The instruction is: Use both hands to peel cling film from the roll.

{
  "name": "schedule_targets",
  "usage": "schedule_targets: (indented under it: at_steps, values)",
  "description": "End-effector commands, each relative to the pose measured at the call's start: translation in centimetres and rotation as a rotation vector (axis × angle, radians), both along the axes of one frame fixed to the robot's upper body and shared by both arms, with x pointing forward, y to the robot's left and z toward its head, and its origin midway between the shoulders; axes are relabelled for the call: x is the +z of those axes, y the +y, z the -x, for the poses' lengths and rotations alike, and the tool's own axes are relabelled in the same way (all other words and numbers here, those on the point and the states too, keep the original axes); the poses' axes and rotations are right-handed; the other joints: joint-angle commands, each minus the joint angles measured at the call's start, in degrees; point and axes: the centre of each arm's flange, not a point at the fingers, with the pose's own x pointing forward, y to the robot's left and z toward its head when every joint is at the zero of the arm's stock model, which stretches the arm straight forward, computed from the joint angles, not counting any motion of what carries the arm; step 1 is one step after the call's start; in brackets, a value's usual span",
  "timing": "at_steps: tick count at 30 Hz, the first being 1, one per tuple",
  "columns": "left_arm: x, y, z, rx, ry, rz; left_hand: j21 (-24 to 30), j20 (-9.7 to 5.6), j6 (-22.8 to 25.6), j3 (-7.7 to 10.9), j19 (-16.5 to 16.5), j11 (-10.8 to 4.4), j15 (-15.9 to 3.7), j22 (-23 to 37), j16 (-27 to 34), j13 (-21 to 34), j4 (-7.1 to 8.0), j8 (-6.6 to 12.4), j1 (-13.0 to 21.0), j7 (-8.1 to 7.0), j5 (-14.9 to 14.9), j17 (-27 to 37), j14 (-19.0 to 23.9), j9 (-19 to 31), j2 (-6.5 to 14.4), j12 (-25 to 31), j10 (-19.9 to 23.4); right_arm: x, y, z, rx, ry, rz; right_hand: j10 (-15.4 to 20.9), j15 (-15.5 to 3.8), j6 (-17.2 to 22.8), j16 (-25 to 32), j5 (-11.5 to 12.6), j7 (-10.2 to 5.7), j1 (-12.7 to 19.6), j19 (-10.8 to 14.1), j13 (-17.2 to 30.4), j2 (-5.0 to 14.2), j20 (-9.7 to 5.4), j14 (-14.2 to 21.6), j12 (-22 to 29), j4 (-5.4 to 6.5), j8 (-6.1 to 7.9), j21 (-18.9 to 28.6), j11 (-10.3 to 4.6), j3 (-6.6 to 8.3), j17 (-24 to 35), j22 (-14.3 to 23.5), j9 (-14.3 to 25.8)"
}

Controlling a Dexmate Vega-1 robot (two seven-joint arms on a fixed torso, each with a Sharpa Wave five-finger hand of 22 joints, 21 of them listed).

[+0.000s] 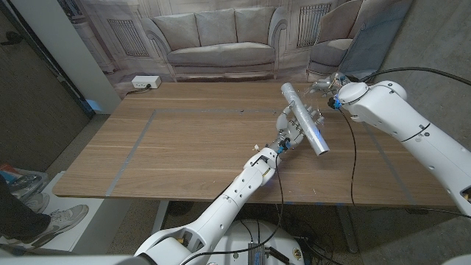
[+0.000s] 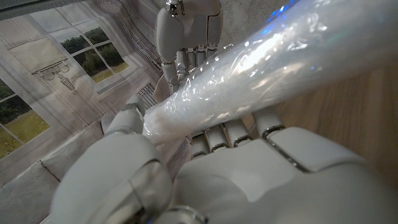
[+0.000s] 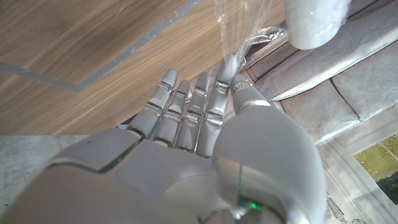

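Both hands were at work. Left hand [image 1: 289, 133] gripped the cling film roll [image 1: 305, 118], fingers wrapped round its middle, lifting it aslant off the wooden table [image 1: 184, 140]. Beyond it, the right hand [image 1: 326, 85] pinched a stretched film strip [image 3: 235, 31] near the roll's far end. Peeling looked begun, mostly remaining.

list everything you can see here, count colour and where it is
cling film roll: one, silvery white, held tilted above the table's right half
film strip: one, clear, stretched from the roll's far end to the right hand
table: one, brown wood with grey tape lines, centre
power strip: one, white, table's far left edge
backdrop: one, grey printed sofa scene, behind the table
shoe: one, grey, a person's, on the floor at lower left
left hand: one, white, grips the roll's middle
right hand: one, white, fingers pinch the film strip
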Motion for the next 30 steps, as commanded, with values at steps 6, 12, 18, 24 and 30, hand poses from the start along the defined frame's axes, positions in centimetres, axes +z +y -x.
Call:
schedule_targets:
  at_steps: [6, 12, 18, 24, 30]
  values:
    - [0.0, 0.8, -0.3, 0.018, 0.038, 0.036, 0.13, -0.49, 6.51, 1.6, 1.31, -1.16, -2.67, 0.02, 1.02, 0.06, 0.72, 1.74, 0.96, -0.64, 0.27, 0.02, 2.12, -0.72, 2.71, 1.07, 3.08, 0.9, 0.4, -0.7, -0.029, 0.001, 0.003, 0.71, -0.25, 0.31, -0.04, 0.33, 0.37, 0.79, -0.04, 0.16, -0.19, -0.33, 0.67, -0.31, 0.26, 0.29, 0.5, 0.21, 0.05, -0.05, 0.11, 0.06]
    - [0.0, 1.0, -0.3, 0.021, 0.053, 0.021, 0.69, -1.52, 13.16, 3.33, 3.39, -0.96, -3.51, 0.0, 1.55, -0.12, 0.85, 3.75, 2.66, -0.83, -0.06, -0.11, 4.99, -1.26, 5.49, 1.56, 5.76, 1.2, 0.5, -0.9, -0.033, -0.003, 0.002, 0.79, -0.33, 0.34, -0.08, 0.34, 0.35, 0.79, -0.06, 0.16, -0.19, -0.34, 0.69, -0.37, 0.31, 0.32, 0.62, 0.15, 0.04, -0.06, 0.08, 0.03]
    - [0.0, 1.1, -0.5, 0.004, 0.049, 0.006, 0.67, -1.85, 18.54, 3.76, 3.99, -1.51, -4.11, -0.05, 1.33, -0.22, 0.72, 6.21, 3.29, 0.92, -0.46, -0.19, 5.68, -0.72, 5.99, 1.33, 6.52, 1.4, 0.9, -1.0, -0.028, -0.003, 0.006, 0.88, -0.32, 0.36, -0.12, 0.34, 0.29, 0.75, -0.09, 0.16, -0.19, -0.33, 0.67, -0.4, 0.35, 0.33, 0.69, 0.15, 0.04, -0.07, 0.07, 0.0]
    - [0.0, 1.3, -0.8, -0.001, 0.041, -0.002, 0.7, -2.11, 16.81, 2.94, 4.48, -1.76, -4.13, -0.09, 1.12, -0.26, 0.27, 5.86, 3.02, 1.75, -0.67, -0.31, 5.83, -0.39, 4.02, 1.01, 6.36, 1.7, 1.1, -1.2, -0.034, -0.005, 0.012, 0.81, -0.37, 0.36, -0.13, 0.35, 0.31, 0.76, -0.18, 0.17, -0.19, -0.31, 0.71, -0.5, 0.36, 0.36, 0.76, 0.05, 0.03, -0.07, 0.05, 0.0]
    - [-0.1, 1.6, -0.8, 0.006, 0.056, 0.001, 0.75, -2.44, 16.54, 2.58, 4.82, -2.03, -4.48, -0.1, 1.15, -0.27, -0.05, 5.93, 3.05, 1.83, -0.66, -0.39, 6.31, -0.23, 2.98, 0.99, 6.61, 2.1, 1.4, -1.3, -0.039, -0.007, 0.018, 0.88, -0.39, 0.34, -0.15, 0.36, 0.43, 0.8, -0.16, 0.17, -0.21, -0.31, 0.74, -0.52, 0.35, 0.39, 0.85, 0.13, 0.05, -0.09, 0.04, 0.03]
